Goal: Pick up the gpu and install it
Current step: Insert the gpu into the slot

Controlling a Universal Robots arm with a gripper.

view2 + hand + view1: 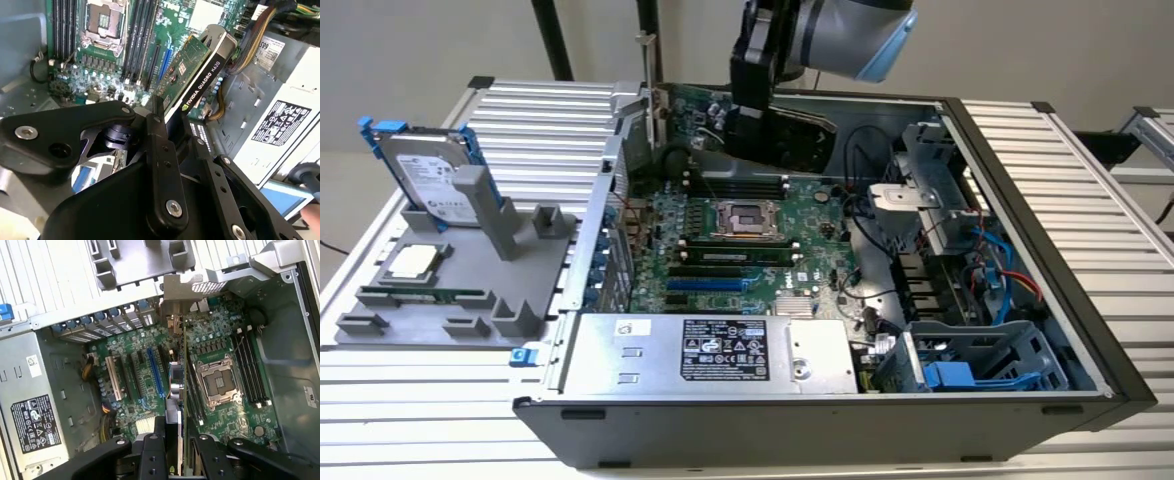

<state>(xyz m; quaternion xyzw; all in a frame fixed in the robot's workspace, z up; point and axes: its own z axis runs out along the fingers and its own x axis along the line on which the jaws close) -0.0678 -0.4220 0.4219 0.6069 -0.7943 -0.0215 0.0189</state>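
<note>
The gpu (787,140) is a green card with a black cooler block, and it hangs inside the open computer case (1067,300), above the motherboard (720,250). My gripper (754,85) is shut on its upper edge. In the second wrist view the gpu (192,75) tilts down toward the expansion slots, and the gripper (167,115) clamps it. The first wrist view shows the gpu (183,370) edge-on over the motherboard (220,340), beside the blue slot (156,372). Its silver bracket (177,295) sits at the case's rear wall, and the gripper (175,432) grips the card from both sides.
A grey fixture (440,290) on the exterior view's left holds a silver hard drive with blue rails (434,170), a memory stick (420,296) and a processor (411,262). The power supply (707,350), a drive cage (974,360) and cables (987,260) crowd the case.
</note>
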